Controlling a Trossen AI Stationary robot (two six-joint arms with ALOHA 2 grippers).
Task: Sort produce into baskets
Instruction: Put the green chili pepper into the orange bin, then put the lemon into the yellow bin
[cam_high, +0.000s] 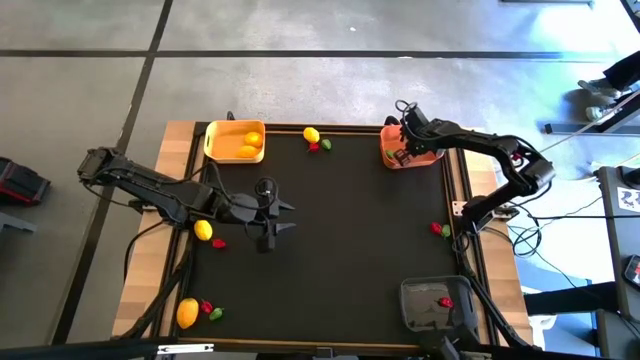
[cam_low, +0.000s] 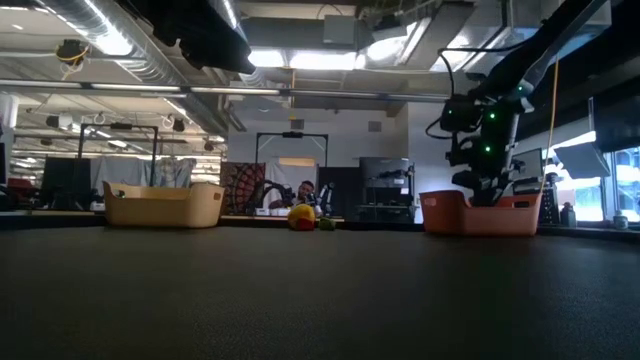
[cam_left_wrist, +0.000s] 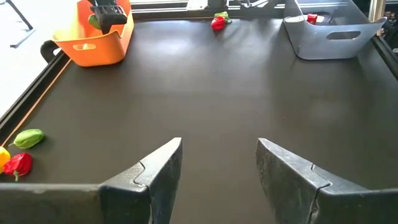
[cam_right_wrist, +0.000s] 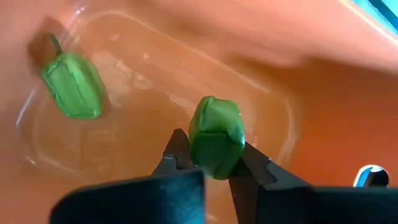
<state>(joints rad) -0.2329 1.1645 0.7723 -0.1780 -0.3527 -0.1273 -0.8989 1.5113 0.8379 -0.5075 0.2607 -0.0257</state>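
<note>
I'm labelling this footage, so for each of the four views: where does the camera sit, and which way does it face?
High: overhead, straight down; both arms, orange-red basket.
Low: table height, level across; right arm over that basket.
Left wrist: past open left gripper across the mat; same basket, grey basket.
Right wrist: down into it; right gripper pinches a green piece.

You were working in a robotics lab or open industrial workspace. Beyond the dark surface (cam_low: 320, 300) ran exposed ceiling ducts (cam_low: 130, 50) and strip lights (cam_low: 330, 60), with equipment racks (cam_low: 385, 190) at the far wall. From above, a bare concrete floor (cam_high: 330, 90) surrounded the surface, with cables (cam_high: 590, 215) trailing to its right.
</note>
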